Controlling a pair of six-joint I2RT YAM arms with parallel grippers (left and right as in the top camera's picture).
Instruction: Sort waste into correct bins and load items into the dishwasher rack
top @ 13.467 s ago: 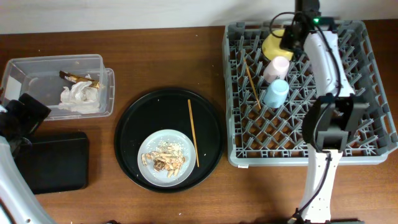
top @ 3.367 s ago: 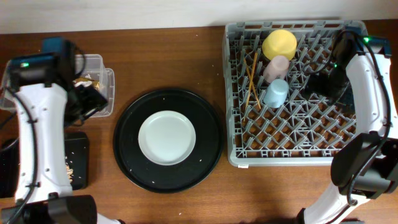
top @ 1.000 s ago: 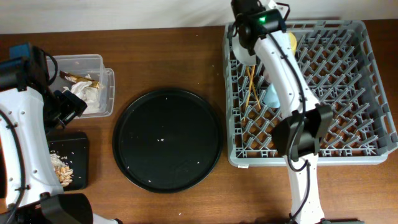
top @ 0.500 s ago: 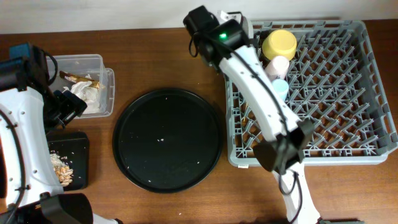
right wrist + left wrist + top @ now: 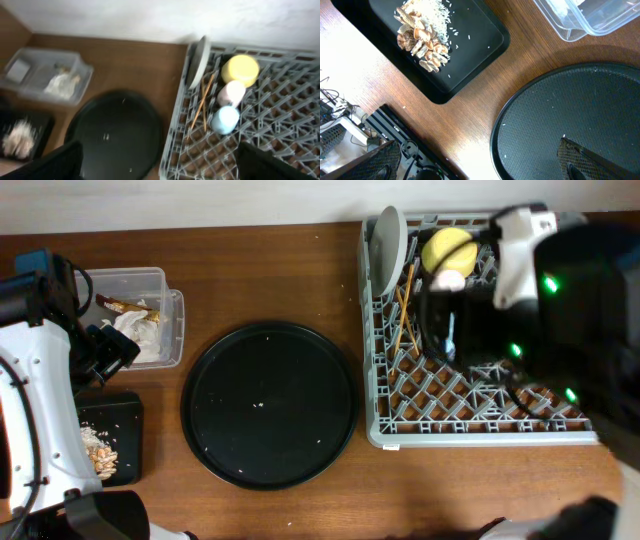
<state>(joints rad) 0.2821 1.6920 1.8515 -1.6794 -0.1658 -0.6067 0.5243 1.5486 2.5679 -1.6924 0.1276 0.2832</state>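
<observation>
The pale grey plate [image 5: 388, 246] stands on edge in the left rear corner of the dishwasher rack [image 5: 470, 425]. Beside it are the yellow bowl [image 5: 241, 69], pink cup [image 5: 231, 92], light blue cup [image 5: 225, 119] and chopsticks [image 5: 202, 102]. My right gripper [image 5: 160, 167] hangs open and empty high above the rack's left side; its arm [image 5: 560, 310] hides much of the rack from overhead. The crumpled foil wrapper [image 5: 130, 325] lies in the clear box [image 5: 60, 285]. Food scraps [image 5: 422, 42] lie in the shallow black tray [image 5: 485, 45]. My left gripper [image 5: 480, 165] is open and empty beside that tray.
A large round black tray [image 5: 270, 405] with a few crumbs lies between the bins and the rack. Cables and a power strip [image 5: 395, 135] show past the table's front edge. A white wall runs along the back.
My right gripper has let go of the plate, which now stands in the rack, and the arm has risen and swung right over the rack. The left arm has moved a little.
</observation>
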